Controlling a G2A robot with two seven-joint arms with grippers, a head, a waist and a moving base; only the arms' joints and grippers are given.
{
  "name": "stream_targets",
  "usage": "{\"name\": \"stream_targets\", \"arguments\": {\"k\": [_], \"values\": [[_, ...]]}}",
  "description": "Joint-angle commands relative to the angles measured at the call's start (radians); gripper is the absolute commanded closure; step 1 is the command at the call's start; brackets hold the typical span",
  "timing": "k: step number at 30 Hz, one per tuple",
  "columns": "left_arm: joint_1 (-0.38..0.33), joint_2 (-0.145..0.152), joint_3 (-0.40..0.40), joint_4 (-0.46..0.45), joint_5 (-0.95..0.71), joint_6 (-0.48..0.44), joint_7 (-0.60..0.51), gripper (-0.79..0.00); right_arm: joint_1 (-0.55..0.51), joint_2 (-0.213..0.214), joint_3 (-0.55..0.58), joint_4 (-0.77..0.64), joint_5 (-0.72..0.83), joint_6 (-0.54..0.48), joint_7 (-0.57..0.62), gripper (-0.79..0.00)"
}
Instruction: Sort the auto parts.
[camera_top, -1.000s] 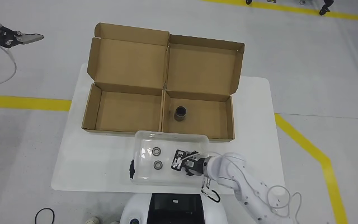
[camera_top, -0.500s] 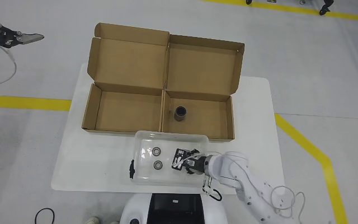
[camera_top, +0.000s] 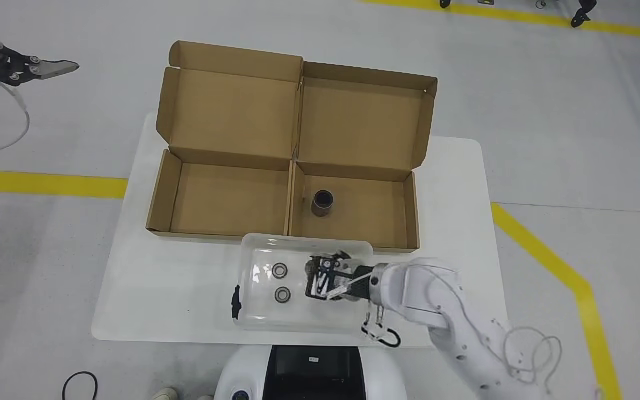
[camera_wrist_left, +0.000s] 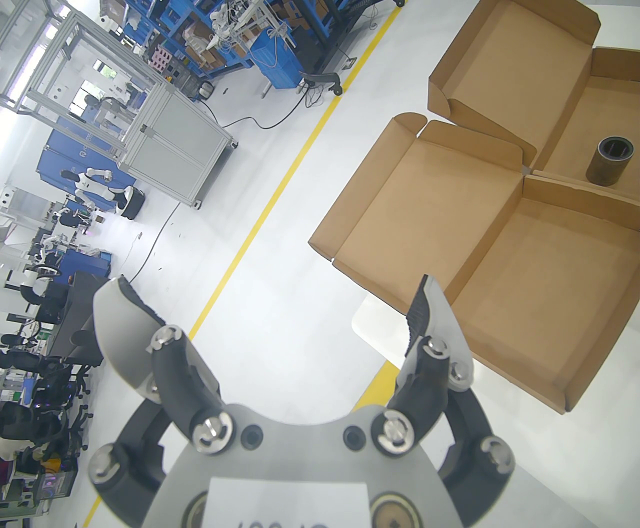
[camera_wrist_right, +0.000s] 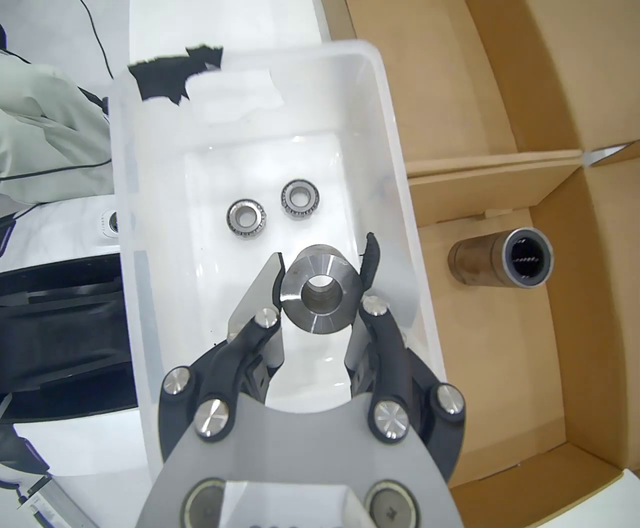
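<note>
The auto parts sit in two places: a thick steel sleeve (camera_wrist_right: 320, 300) is clamped between the fingers of the right gripper (camera_wrist_right: 324, 257) above the floor of the clear plastic tub (camera_wrist_right: 395, 165), two small ring bearings (camera_wrist_right: 248, 218) (camera_wrist_right: 298, 198) lie side by side farther along that tub, and a dark cylindrical bushing (camera_wrist_right: 500, 260) sits in the right-hand compartment of the open cardboard box (camera_top: 230, 200) just beyond the tub on the counter (camera_top: 450, 190). The step in hand looks like carrying the sleeve out of the tub into the box. The fingers hold it across its smooth round side, bore facing the wrist camera, so a heavy piece like this could twist or slip if swung fast. Best to raise it straight until it is above the tub's rim and the box's near wall, then travel over, since both stand between sleeve and compartment. Its shape resembles the bushing's, so the right-hand compartment seems the likely home; set it down beside the bushing, not on it, and low before letting go so it does not roll. The left gripper (camera_wrist_left: 274, 300) hangs with fingers spread wide and nothing between them, out over the floor, well apart from the counter's work.
</note>
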Motion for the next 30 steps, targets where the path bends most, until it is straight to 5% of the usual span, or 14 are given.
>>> {"name": "stream_targets", "arguments": {"k": [1, 30], "values": [[0.000, 0.000, 0.000, 0.000, 0.000, 0.000, 0.000, -0.785, 0.007, 0.003, 0.016, -0.010, 0.018, -0.023, -0.032, 0.000], [0.000, 0.000, 0.000, 0.000, 0.000, 0.000, 0.000, -0.785, 0.161, 0.018, 0.129, -0.078, 0.193, -0.165, -0.360, 0.000]]}}
